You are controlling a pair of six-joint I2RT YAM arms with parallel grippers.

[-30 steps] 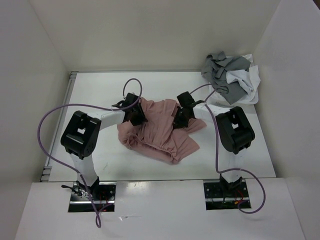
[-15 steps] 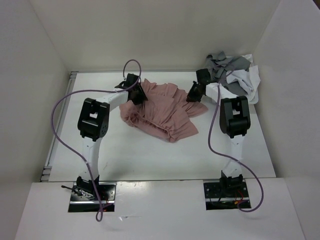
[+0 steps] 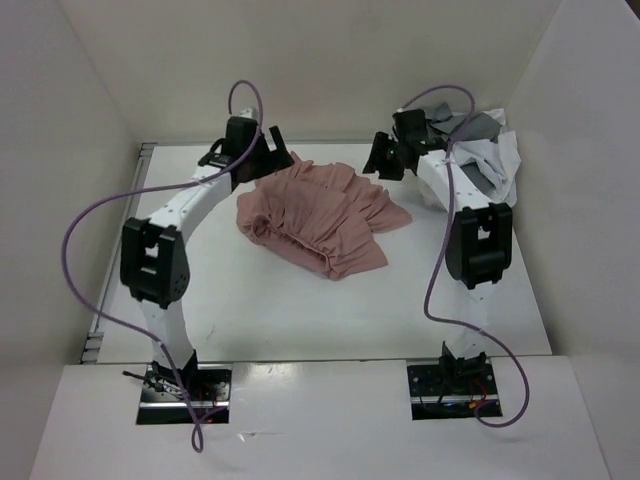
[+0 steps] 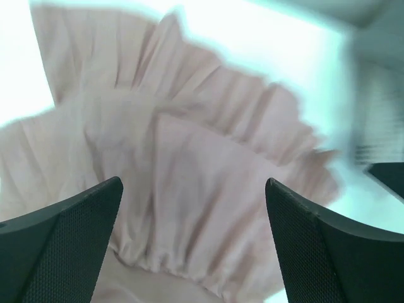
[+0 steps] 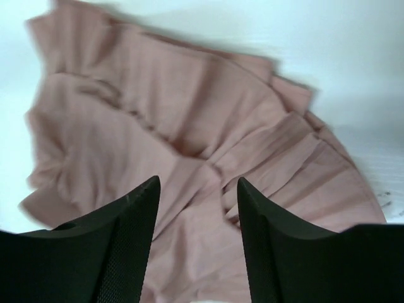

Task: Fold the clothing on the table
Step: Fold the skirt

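Note:
The dusty-pink clothing [image 3: 320,215] lies in a loose, pleated heap on the far half of the white table [image 3: 270,310]. My left gripper [image 3: 275,158] hangs above the garment's far left corner, its jaws wide apart with nothing between them. In the left wrist view the clothing [image 4: 189,183] spreads out well below my open left gripper [image 4: 194,183]. My right gripper [image 3: 383,160] hovers over the far right corner, open and empty. Below the right gripper [image 5: 197,183] the right wrist view shows the gathered folds of the clothing [image 5: 189,120].
A pile of grey and white garments [image 3: 470,150] sits at the table's far right corner, just behind my right arm. White walls close in the table on the left, the back and the right. A metal rim [image 3: 118,250] runs along the left edge.
Both arms carried the garment's edge toward the far side of the table, then let it go. Both grippers have opened and risen above the cloth.

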